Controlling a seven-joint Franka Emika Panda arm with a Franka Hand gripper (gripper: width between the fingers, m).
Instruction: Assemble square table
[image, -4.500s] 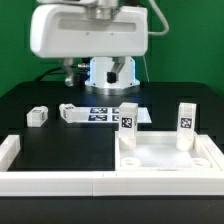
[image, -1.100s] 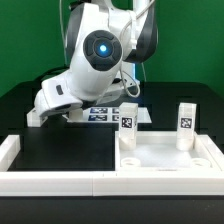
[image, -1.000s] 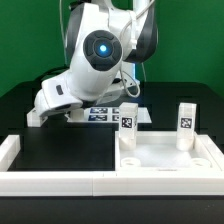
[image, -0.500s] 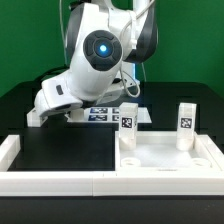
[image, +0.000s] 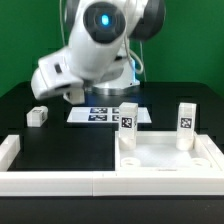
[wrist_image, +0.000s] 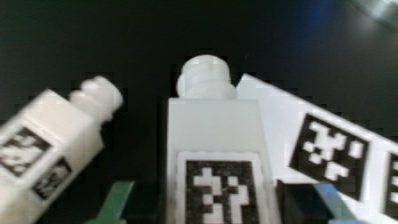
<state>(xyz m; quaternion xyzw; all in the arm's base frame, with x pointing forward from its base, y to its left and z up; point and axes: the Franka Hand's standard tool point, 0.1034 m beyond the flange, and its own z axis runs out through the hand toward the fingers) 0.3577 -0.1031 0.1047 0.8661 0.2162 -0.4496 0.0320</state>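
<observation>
Between the fingers (wrist_image: 118, 203), in the wrist view, we see the gripper (wrist_image: 222, 205) closed from both sides on the held leg (wrist_image: 214, 140), a short white post with a rounded tip and a black-and-white tag on its face. Only the tips of the fingers, one green and one blue, show at the picture's edge, and the lower end of the held leg is cut off with them. Just beside the fingers on one side lies the loose leg (wrist_image: 63, 135), tilted and partly out of frame, its tag blurred. On the other side of the fingers a corner of the marker board (wrist_image: 338, 140) shows, also cut off. The whole picture is soft, so we cannot read any tag.

Turning to the exterior view, we find the arm (image: 90, 50) filling the upper middle, and the held leg shows as a white block just below the gripper. Below and off to the exterior view's left of where the fingers hang, the loose leg (image: 38, 116) rests on the black table (image: 60, 145). The marker board (image: 100, 115) lies flat just below the arm. Well apart from the fingers, toward the exterior view's right and nearer the camera, sits the tabletop (image: 170, 158), rimmed face up, with two upright legs (image: 128, 118) (image: 187, 117) at its far corners. The border rail (image: 50, 181) runs along the front, cut off at both ends.
</observation>
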